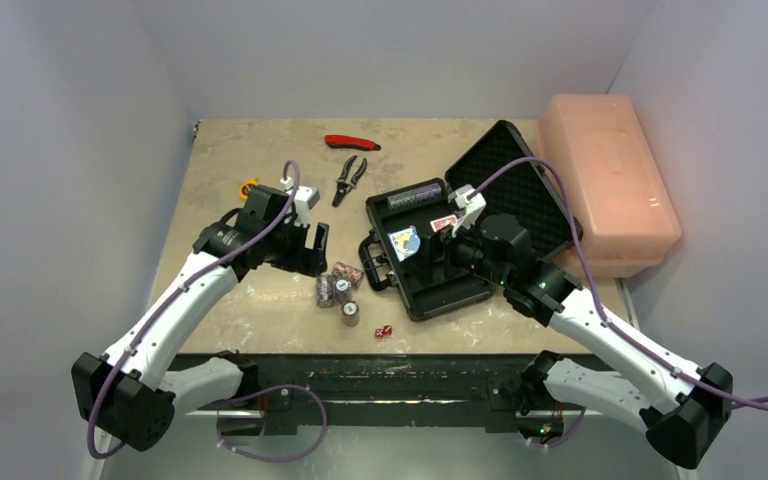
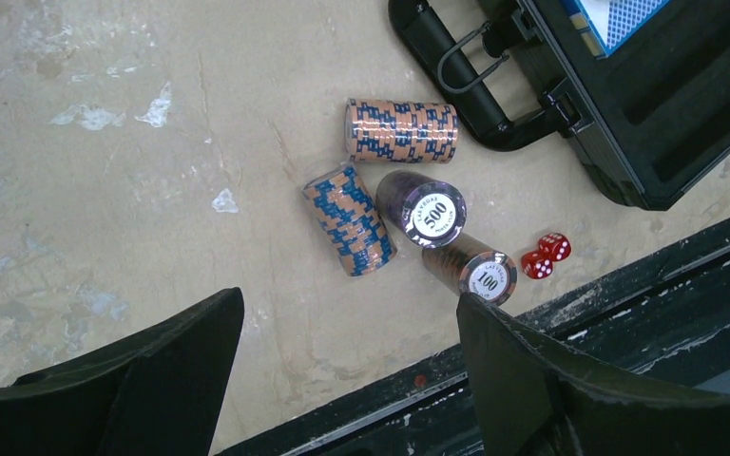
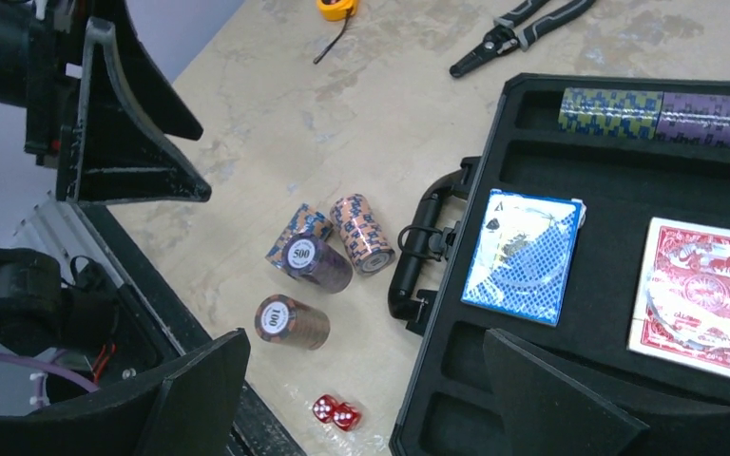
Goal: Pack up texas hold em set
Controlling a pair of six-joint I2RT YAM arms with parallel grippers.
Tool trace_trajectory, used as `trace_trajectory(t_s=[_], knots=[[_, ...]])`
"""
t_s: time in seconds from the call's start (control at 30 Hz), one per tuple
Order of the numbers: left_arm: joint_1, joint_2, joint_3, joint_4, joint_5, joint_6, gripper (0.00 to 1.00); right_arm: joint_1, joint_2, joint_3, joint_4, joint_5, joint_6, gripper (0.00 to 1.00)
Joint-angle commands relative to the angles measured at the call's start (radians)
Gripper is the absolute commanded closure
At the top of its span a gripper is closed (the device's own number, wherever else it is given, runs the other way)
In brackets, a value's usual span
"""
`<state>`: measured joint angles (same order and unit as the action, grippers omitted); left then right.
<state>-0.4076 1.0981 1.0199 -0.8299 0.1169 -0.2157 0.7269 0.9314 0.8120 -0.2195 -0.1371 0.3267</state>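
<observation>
Right up close, the left gripper (image 2: 350,299) hangs over the table with its two black fingers spread and nothing between them. The loose chips lie just beyond its tips, at about six o'clock on the table by the front edge. There are four short rolls, two on their sides and two on end, bunched together. Two are orange and blue (image 2: 350,220), one is a purple roll marked 500 (image 2: 425,207), and one is a brown roll marked 100 (image 2: 470,266). Two small red dice (image 2: 546,255) sit at four o'clock from the bunch.

The open case (image 3: 532,142) lies at three o'clock from the chips, with its handle (image 3: 425,242) facing them. The right gripper (image 3: 366,337) hovers over it, also spread wide and holding nothing. Inside the case are a blue card deck (image 3: 523,256), a red deck (image 3: 699,299) and a row of chips (image 3: 661,112) already laid in the far trough.

My read is that a roll gets picked next. The brown one looks the easiest, since it stands at the outer end of the bunch. The fingers should come straight down either side of its barrel at mid-length and squeeze gently. These are smooth round cylinders and a sideways nudge would likely send the neighbours rolling or toppling. The roll should then be laid lengthwise into an empty groove.

The rolls look glossy, possibly film-wrapped, though I can't be sure. The case is hard black plastic with matte foam moulded into troughs. The tabletop is mottled and scuffed. Pliers (image 3: 523,24) lie at twelve o'clock.
</observation>
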Motion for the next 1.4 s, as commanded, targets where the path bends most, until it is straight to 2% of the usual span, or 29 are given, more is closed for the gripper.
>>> trace_trajectory(t_s=[0.0,0.17,0.33,0.6,1.2,1.37], knots=[[-0.045,0.035,0.056,-0.032,-0.034,0.017,0.18,0.007,0.011,-0.021,0.018,0.112,0.076,0.01],[-0.084,0.061,0.065,-0.053,-0.079,-0.017,0.18,0.008,-0.010,-0.056,0.035,0.177,0.123,0.01],[-0.165,0.100,0.082,-0.088,-0.168,-0.153,0.18,0.008,-0.027,-0.054,0.008,0.234,0.133,0.01],[-0.273,0.201,0.073,-0.020,-0.271,-0.312,0.19,0.007,-0.069,-0.062,-0.044,0.305,0.162,0.01],[-0.355,0.397,0.140,0.014,-0.341,-0.395,0.32,0.007,-0.078,-0.085,-0.062,0.324,0.163,0.01],[-0.365,0.427,0.146,0.006,-0.357,-0.410,0.39,0.005,-0.072,-0.083,-0.064,0.327,0.160,0.01]])
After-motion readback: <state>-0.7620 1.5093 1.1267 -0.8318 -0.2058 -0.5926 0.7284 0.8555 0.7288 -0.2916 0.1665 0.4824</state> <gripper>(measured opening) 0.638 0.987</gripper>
